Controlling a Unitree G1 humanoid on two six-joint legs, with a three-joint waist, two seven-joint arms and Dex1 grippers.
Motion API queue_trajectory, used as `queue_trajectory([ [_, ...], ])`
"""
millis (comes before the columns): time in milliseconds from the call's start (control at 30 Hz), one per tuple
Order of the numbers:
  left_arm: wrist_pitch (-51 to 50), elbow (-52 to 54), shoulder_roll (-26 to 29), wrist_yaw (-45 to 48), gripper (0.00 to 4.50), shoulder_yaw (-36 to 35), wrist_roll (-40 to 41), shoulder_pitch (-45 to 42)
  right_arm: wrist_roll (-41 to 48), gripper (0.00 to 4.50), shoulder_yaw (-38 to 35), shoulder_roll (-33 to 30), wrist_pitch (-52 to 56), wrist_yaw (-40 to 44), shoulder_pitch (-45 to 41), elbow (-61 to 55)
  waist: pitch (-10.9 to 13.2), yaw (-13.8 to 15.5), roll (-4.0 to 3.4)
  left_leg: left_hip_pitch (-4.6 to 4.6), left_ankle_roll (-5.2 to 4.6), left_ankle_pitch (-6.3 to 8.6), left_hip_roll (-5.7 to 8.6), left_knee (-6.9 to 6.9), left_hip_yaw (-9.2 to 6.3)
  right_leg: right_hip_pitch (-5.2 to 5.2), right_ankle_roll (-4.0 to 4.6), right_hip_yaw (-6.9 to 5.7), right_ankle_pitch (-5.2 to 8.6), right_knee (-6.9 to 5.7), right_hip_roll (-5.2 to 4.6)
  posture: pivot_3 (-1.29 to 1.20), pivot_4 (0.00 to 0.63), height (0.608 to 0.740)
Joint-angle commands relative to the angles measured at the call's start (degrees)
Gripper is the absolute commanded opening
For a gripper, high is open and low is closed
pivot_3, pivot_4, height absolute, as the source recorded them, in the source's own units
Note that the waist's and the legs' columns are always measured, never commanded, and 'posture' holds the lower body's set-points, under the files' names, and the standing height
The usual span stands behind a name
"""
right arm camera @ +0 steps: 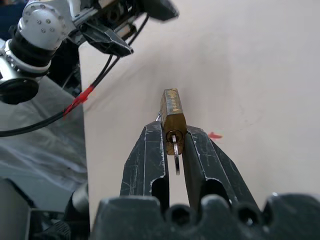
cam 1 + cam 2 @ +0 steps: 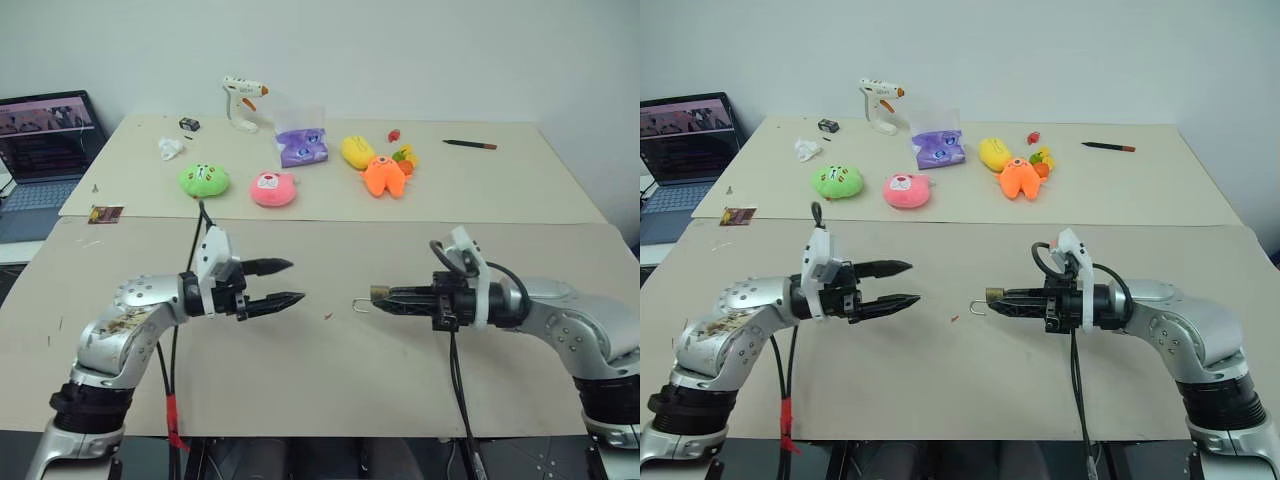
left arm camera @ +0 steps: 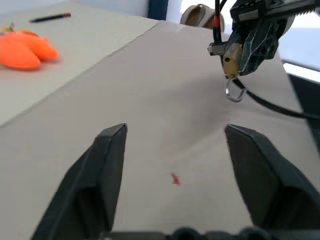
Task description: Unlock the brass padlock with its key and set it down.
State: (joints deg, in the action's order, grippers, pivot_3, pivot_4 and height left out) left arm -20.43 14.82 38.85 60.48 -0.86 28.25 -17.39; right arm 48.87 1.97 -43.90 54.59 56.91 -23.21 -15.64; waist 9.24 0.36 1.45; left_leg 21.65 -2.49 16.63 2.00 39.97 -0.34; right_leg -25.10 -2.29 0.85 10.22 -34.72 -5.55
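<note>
Right hand (image 1: 174, 137) pinches the brass padlock (image 1: 173, 116), left hand (image 2: 285, 283) apart.

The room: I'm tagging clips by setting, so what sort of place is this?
Probably a lab or office test bench: a plain table against a white wall, an open laptop, a glue gun and plush toys.

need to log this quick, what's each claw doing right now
left claw: open, holding nothing
right claw: shut on the brass padlock, key in its keyhole
</note>
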Motion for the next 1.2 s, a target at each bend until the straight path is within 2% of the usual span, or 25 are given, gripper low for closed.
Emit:
queue_trajectory([
  [33,7.8,1.9,0.1,-1.3,4.46,-1.3,-4.2,-0.9,0.0,0.13,3.2,2.4,7.2,-1.6,-6.4,5.6,0.0,-0.1,0.0,0.02,0.0,0.0,0.0,0.01,0.0,0.0,0.0,0.0,0.0,0.01,-0.01,0.0,0.15,0.74],
  [167,9.5,5.8,-1.5,-3.9,4.46,-1.2,-4.7,1.2,-1.8,0.13,7.1,4.8,13.3,-0.9,-13.0,14.6,0.0,-0.2,0.0,0.04,0.01,-0.01,-0.04,-0.02,-0.02,-0.05,0.05,-0.01,-0.03,-0.01,-0.01,0.0,0.15,0.74],
  [300,10.3,8.7,-2.4,-6.3,4.46,0.2,-6.8,5.2,-10.7,0.13,17.5,6.0,10.4,3.1,-17.9,24.1,0.0,-0.3,-0.01,0.16,0.0,0.0,0.01,-0.05,-0.02,-0.17,0.04,-0.02,-0.03,-0.1,-0.08,0.0,0.15,0.74],
  [467,8.8,11.0,-3.4,-9.3,4.46,0.6,-7.1,7.3,-16.8,0.13,22.6,6.2,6.8,7.2,-19.4,28.2,0.0,0.0,-0.01,0.3,-0.01,0.01,0.06,0.0,-0.05,-0.24,0.04,-0.07,-0.04,-0.12,-0.1,0.0,0.15,0.74],
  [533,8.5,11.6,-3.6,-10.0,4.5,0.8,-7.0,7.7,-18.3,1.09,23.1,6.7,6.2,7.4,-19.3,29.3,0.0,-0.1,-0.01,0.25,-0.01,0.01,0.04,0.0,-0.05,-0.21,0.04,-0.07,-0.04,-0.13,-0.09,0.0,0.15,0.74],
  [567,8.3,11.8,-3.8,-10.3,4.5,1.0,-7.0,7.8,-18.7,1.31,22.9,6.6,6.1,7.8,-19.1,29.5,0.0,-0.1,-0.01,0.21,0.0,0.0,0.04,0.0,-0.05,-0.18,0.04,-0.08,-0.04,-0.12,-0.08,0.0,0.15,0.74],
  [667,7.9,11.7,-4.3,-10.7,4.5,1.3,-6.8,7.8,-20.4,2.34,22.2,4.6,4.5,10.0,-19.0,30.6,0.0,-0.1,-0.02,0.06,0.01,0.0,0.04,-0.01,-0.05,-0.08,0.04,-0.07,-0.03,-0.11,-0.07,0.0,0.15,0.74],
  [867,8.6,8.6,-5.6,-9.8,4.5,2.7,-6.8,5.9,-23.3,4.35,17.8,-2.7,-1.1,15.0,-20.3,41.6,0.0,0.5,-0.01,-0.27,0.01,-0.01,0.07,0.07,-0.06,0.32,0.03,-0.09,-0.03,-0.03,-0.1,0.0,0.15,0.74],
  [900,8.7,7.9,-5.8,-9.5,4.5,3.2,-6.9,5.4,-23.7,4.47,17.0,-4.2,-2.5,16.0,-19.9,42.8,0.0,0.5,-0.02,-0.34,0.01,-0.01,0.07,0.07,-0.07,0.42,0.03,-0.1,-0.03,0.02,-0.1,0.0,0.15,0.74],
  [1033,9.2,6.0,-6.2,-9.1,4.5,4.0,-7.8,4.5,-23.6,4.47,13.2,-8.1,-6.9,19.8,-16.6,42.5,0.0,0.3,-0.03,-0.51,-0.01,0.01,0.05,-0.01,-0.13,0.71,0.01,-0.19,-0.03,0.29,-0.06,0.0,0.15,0.74],
  [1167,9.7,3.7,-5.7,-10.0,4.5,2.0,-8.2,3.5,-21.0,4.47,4.0,-14.9,-25.0,28.7,-2.9,23.1,0.1,0.1,-0.16,-0.38,-0.02,0.02,-0.06,-0.16,-0.13,0.52,0.01,-0.18,-0.03,0.39,0.05,0.0,0.15,0.74],
  [1200,8.0,2.7,-4.2,-9.3,4.5,2.2,-8.6,3.0,-19.2,4.47,1.6,-15.3,-22.8,27.3,-1.6,18.8,0.1,-0.1,-0.25,-0.32,-0.02,0.02,-0.1,-0.15,-0.08,0.45,0.01,-0.15,-0.03,0.4,0.09,0.0,0.15,0.74],
])
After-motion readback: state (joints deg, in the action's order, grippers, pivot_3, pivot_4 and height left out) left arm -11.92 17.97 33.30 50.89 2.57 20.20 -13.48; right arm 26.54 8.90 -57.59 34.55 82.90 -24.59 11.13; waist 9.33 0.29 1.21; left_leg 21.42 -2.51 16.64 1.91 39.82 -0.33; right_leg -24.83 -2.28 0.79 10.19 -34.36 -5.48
